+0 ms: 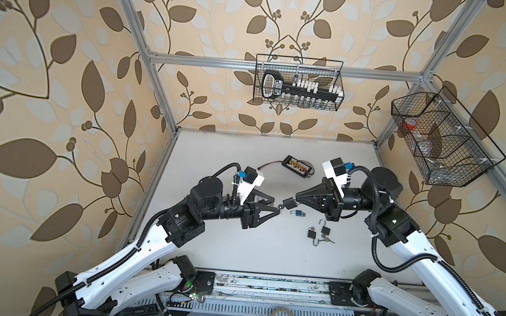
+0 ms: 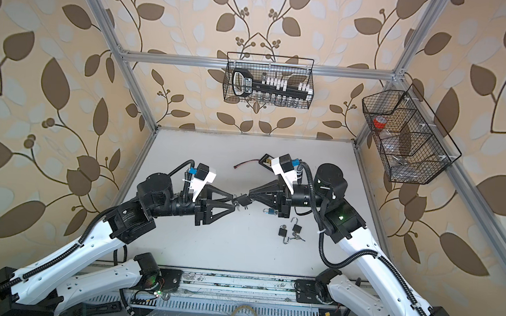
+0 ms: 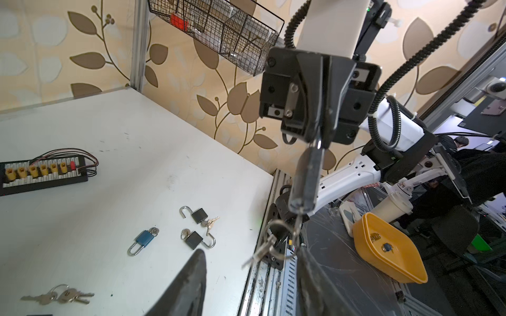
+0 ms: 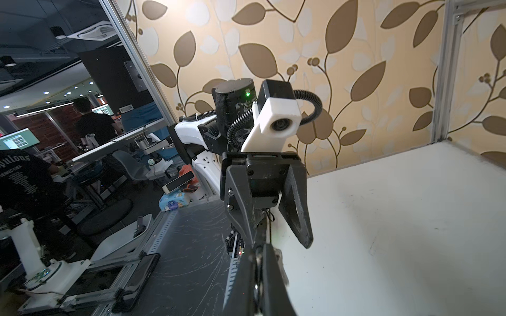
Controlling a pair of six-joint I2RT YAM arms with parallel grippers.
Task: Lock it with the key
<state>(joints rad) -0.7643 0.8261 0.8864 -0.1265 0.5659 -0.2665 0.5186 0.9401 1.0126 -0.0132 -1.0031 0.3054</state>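
Firstly, right gripper [image 1: 296, 202]: jaws closed tight on the shackle end of the held padlock [image 1: 289, 202], which has a black body and is carried clear of the table [image 1: 239, 255], above its middle in both top views. The shackle is hidden between the fingers, so whether it is snapped home cannot be told.
- key [image 3: 299, 219]: seated in the base of the held padlock in the left wrist view, with a ring and spare key [image 3: 262, 250] dangling from it.
- left gripper [image 1: 275, 205]: jaws apart, one fingertip on either side of the key; contact with it cannot be made out. The right wrist view shows its fingers [image 4: 299, 219] spread wide, facing the right gripper.
- blue padlock [image 1: 297, 213]: flat on the table beneath the right gripper, shackle shut, a key at its base.
- two black padlocks [image 1: 312, 233]: lying near each other, closer to the front edge than the blue one. Both shackles are swung open, and small keys lie beside them.
- key bunch [image 3: 59, 296]: loose on the table, well apart from the padlocks, seen clearly in the left wrist view only.
- connector board [image 1: 297, 167]: black with yellow plugs and trailing wires, toward the rear of the table.
- wire basket [image 1: 259, 76]: hung on the rear rail, holding a long black tool.
- second basket [image 1: 455, 166]: on the right-hand frame, divided into compartments, a red item in one.
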